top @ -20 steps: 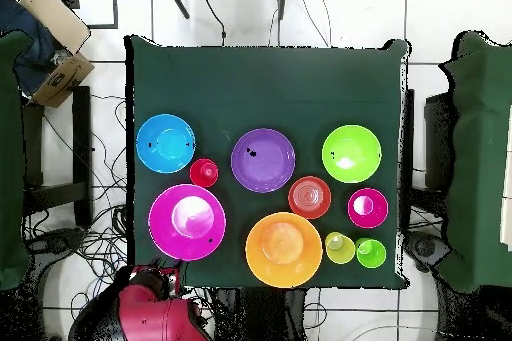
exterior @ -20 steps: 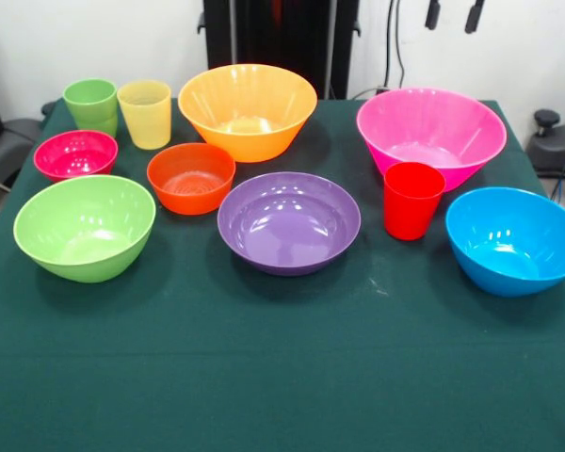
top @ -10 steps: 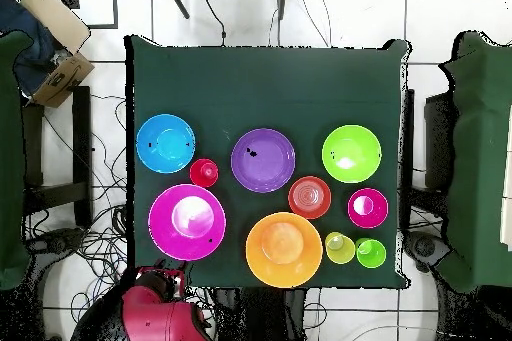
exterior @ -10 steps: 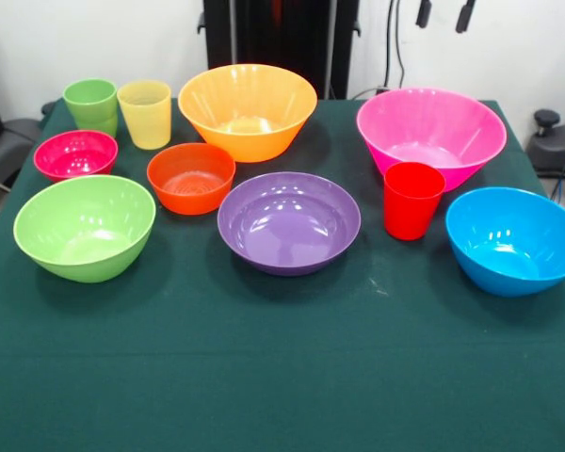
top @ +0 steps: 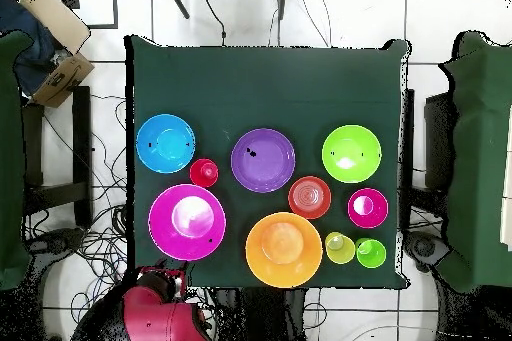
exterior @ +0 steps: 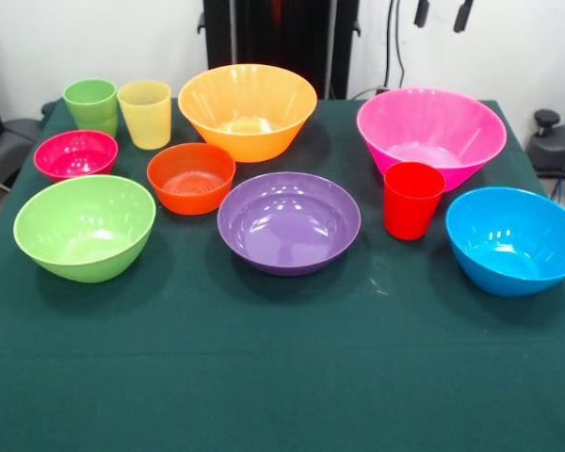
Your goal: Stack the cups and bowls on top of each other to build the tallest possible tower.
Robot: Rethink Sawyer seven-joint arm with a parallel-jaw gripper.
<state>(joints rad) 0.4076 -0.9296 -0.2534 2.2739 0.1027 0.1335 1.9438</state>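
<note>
Drawn back above the table's far edge, the gripper (exterior: 443, 14) shows in the front view only as two dark finger tips hanging apart at the top of the picture, with nothing between them; it holds nothing. In the overhead view the red arm (top: 150, 312) sits off the cloth, just beyond the pink bowl's side of the table.

No tower stands yet. All ten pieces lie singly on the green table (exterior: 282, 377). Along the far side, from left, stand the green cup (exterior: 90, 104), the pale yellow cup (exterior: 144, 113) just beside it, the orange bowl (exterior: 247, 110) and the pink bowl (exterior: 430, 135). Nearer lie the magenta bowl (exterior: 75, 154), the red-orange bowl (exterior: 190, 177), the purple bowl (exterior: 288, 221) at the middle, and the red cup (exterior: 413, 200), which appears to touch the pink bowl's near wall. The lime-green bowl (exterior: 84, 226) sits near left, the blue bowl (exterior: 514, 239) near right.

What the coming move turns on, as I judge it: the pink bowl lies almost straight below and slightly nearer than the gripper, so it is the closest big piece, and the orange bowl is next, off to the left. The purple bowl, wide and shallow, looks the best base, and lies nearer and leftward from the gripper. The bowls being round, no axis matters; a rim pinch on the far wall seems simplest.
</note>
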